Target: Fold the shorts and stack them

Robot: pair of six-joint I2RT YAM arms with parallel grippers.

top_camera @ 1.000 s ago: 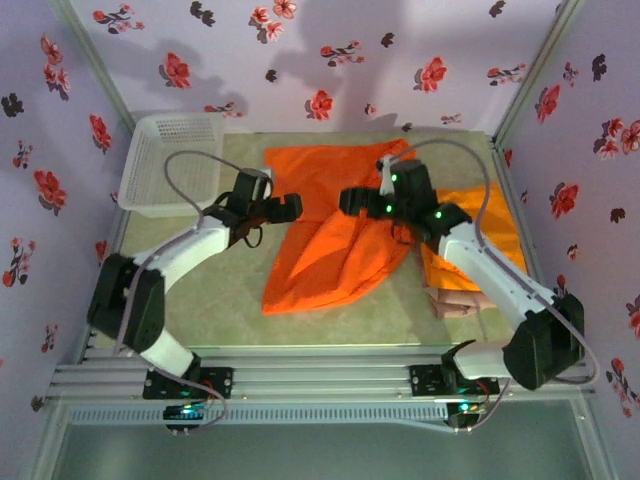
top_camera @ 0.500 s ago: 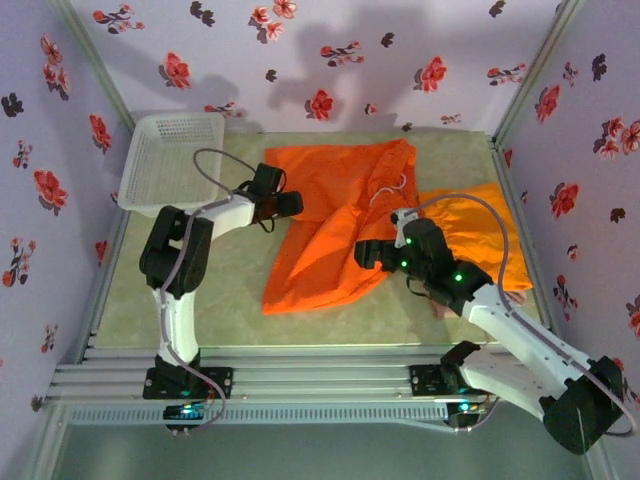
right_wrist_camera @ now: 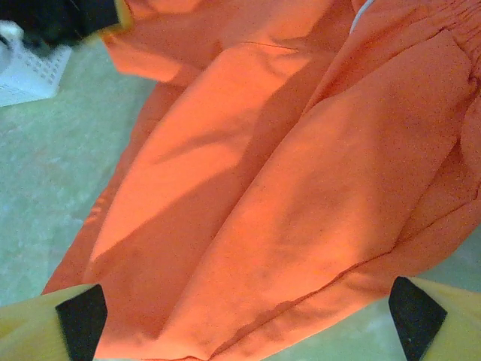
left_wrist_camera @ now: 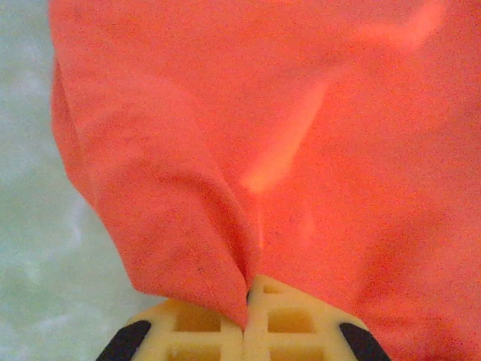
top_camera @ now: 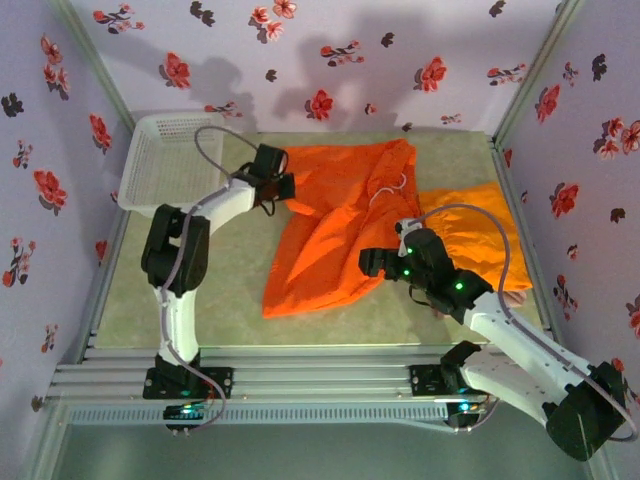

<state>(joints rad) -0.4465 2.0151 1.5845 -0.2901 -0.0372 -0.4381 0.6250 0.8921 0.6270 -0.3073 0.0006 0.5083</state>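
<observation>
At the left edge of the spread orange shorts (top_camera: 340, 230), the left end effector (top_camera: 282, 186) is pinched fully together on a ridge of the cloth. The left wrist view shows that ridge bunched between its fingertips (left_wrist_camera: 225, 331). Opposite, the right end effector (top_camera: 372, 263) hovers over the lower leg with its fingers wide apart, holding nothing. For a clean fold, I judge the right one should take a matching edge before either lifts, so the cloth carries over evenly. A second orange pair (top_camera: 480, 225) lies just beside on the table (top_camera: 220, 290). No label or writing is readable.
</observation>
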